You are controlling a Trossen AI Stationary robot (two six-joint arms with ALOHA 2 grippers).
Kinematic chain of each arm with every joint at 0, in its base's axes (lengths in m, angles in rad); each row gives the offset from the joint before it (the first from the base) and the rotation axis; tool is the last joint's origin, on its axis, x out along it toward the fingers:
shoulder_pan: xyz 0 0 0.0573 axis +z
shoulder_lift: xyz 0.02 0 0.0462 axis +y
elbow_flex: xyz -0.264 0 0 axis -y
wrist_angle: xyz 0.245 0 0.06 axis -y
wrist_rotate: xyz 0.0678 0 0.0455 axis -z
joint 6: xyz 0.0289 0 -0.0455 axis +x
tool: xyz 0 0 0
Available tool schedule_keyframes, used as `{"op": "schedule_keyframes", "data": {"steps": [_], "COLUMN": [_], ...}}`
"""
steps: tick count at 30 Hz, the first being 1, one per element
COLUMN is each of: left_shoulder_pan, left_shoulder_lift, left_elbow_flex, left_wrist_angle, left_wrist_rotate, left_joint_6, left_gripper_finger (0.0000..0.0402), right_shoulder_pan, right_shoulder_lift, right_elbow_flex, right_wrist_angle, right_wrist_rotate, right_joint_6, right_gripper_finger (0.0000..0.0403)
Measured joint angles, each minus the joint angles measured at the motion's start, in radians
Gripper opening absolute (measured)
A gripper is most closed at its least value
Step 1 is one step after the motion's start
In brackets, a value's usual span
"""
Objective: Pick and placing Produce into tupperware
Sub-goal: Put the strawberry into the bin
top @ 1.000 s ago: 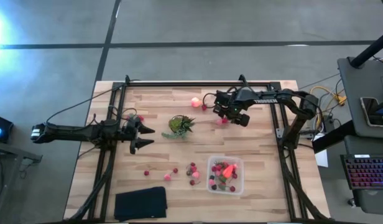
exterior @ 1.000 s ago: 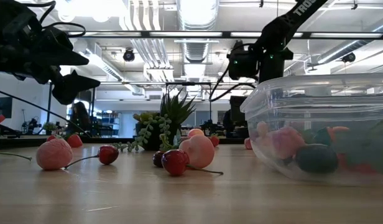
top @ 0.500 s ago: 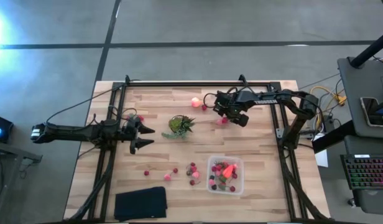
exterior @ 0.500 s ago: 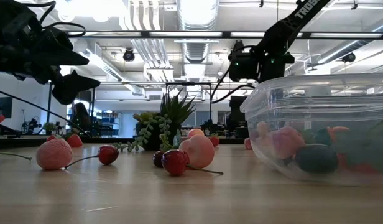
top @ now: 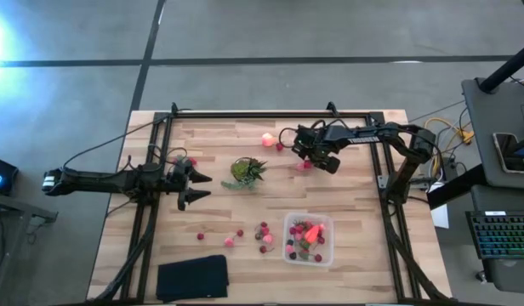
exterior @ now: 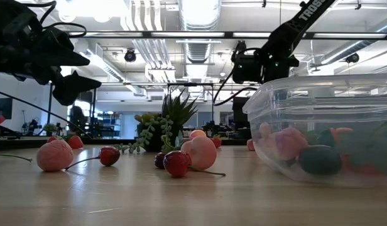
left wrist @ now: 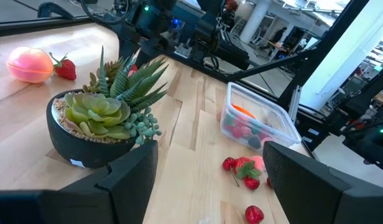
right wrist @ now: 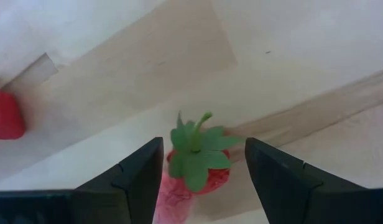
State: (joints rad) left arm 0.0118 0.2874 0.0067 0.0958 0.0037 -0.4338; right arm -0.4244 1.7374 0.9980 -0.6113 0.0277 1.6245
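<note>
From above, the right claw (top: pixel 306 154) hangs over the far half of the tabletop (top: pixel 355 195), over a red berry (top: pixel 306 164); a peach-pink fruit (top: pixel 267 139) lies near it to the left; the left claw (top: pixel 194 186) waits at the left side, fingers wide apart, just beside the potted plant (top: pixel 246 171); the box (top: pixel 309 239) sits near the front edge, right of centre, with an orange-red piece (top: pixel 313 230) and berries in it; loose berries (top: pixel 264 231) lie just left of it; a black pad (top: pixel 192 276) lies at the front left.

At table height, the box (exterior: pixel 325 125) fills the right with fruit inside; a cherry (exterior: pixel 176 162) and pink pieces lie on the wood to its left.

From the left wrist, the plant (left wrist: pixel 104 121) stands close, the box (left wrist: pixel 257 121) well beyond it.

From the right wrist, the two fingers (right wrist: pixel 132 174) stand partly apart on either side of a strawberry (right wrist: pixel 198 162) with green leaves; whether they grip it I cannot tell.
</note>
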Motion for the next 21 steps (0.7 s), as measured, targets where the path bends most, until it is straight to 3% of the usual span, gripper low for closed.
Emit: {"op": "schedule_keyframes", "data": {"steps": [6,15,21], "left_shoulder_pan": [0.0,0.0,0.0], "left_shoulder_lift": [0.0,0.0,0.0], "left_elbow_flex": [0.0,0.0,0.0], "left_wrist_angle": [0.0,0.0,0.0], "left_wrist_rotate": [0.0,0.0,0.0], "left_joint_6": [0.0,0.0,0.0], "left_gripper_finger": [0.0277,0.0277,0.0277], "right_shoulder_pan": [0.0,0.0,0.0], "right_shoulder_lift": [0.0,0.0,0.0], "right_elbow_flex": [-0.003,-0.003,-0.003], "right_wrist_angle": [0.001,0.013,0.019], "right_wrist_rotate": [0.0,0.0,-0.013], "right_joint_6": [-0.014,-0.032,-0.045], "right_gripper_finger": [0.0211,0.0142,0.0147]}}
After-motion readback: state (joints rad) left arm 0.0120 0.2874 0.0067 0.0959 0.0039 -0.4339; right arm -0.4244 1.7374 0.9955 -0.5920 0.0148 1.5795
